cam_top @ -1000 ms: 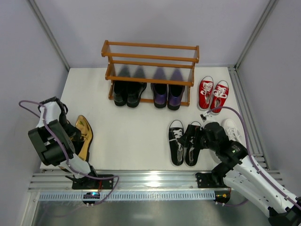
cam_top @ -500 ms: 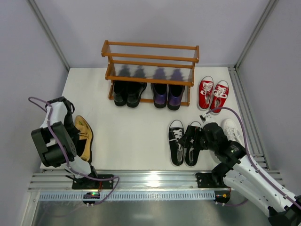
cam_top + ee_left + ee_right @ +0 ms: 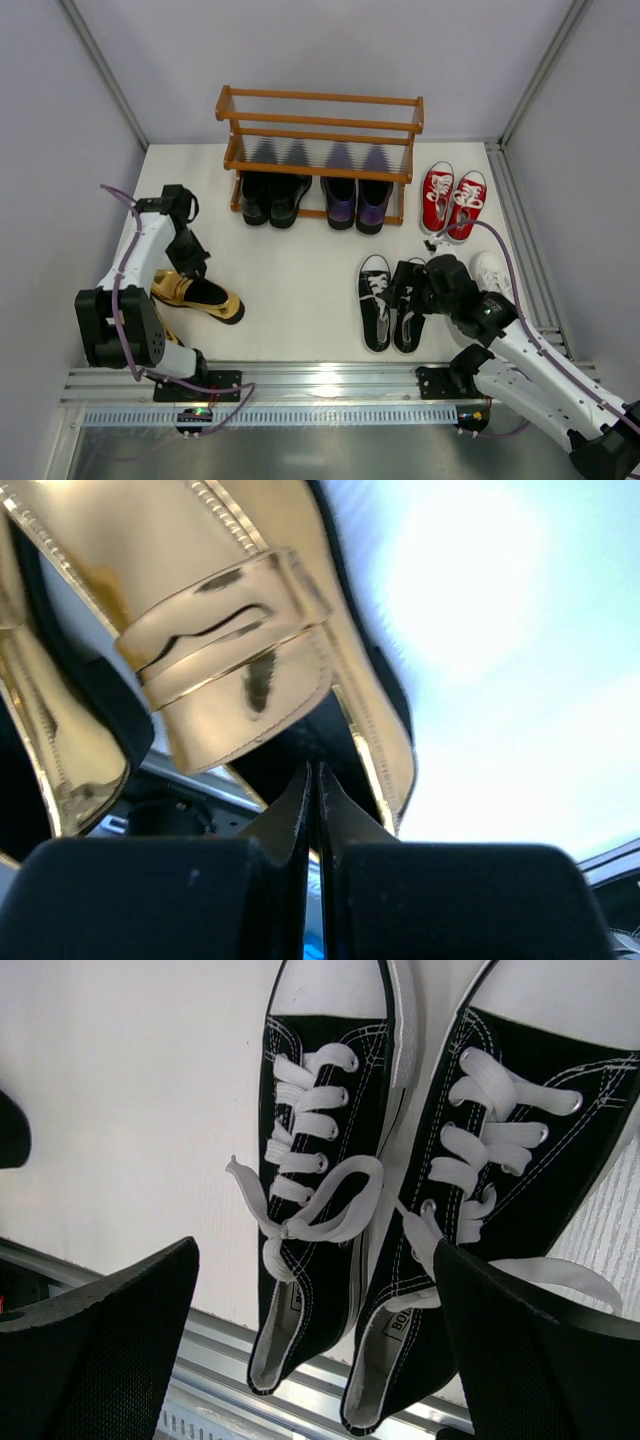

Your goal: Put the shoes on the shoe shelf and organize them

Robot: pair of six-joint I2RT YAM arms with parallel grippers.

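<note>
- While the left jaws pinch shut on the rim of a gold loafer (image 3: 205,295) at the left side of the table (image 3: 300,270), the shoe lies crosswise, its long axis running left to right with the toe toward the left.
- The shoe shelf (image 3: 318,128) stands at the far edge, beyond and to the right of the held loafer, its rails running roughly the same way as the shoe.
- Glossy black dress shoes (image 3: 270,198) and purple loafers (image 3: 358,203) on the bottom tier sit front to back, so the gold loafer likely needs turning to match before it goes in.
- The second gold loafer (image 3: 65,750) shows just beside the held one in the left wrist view.
- The right jaws hang wide open over the black-and-white sneakers (image 3: 310,1160), holding nothing; the left arm is the nearer to the gold pair.
</note>
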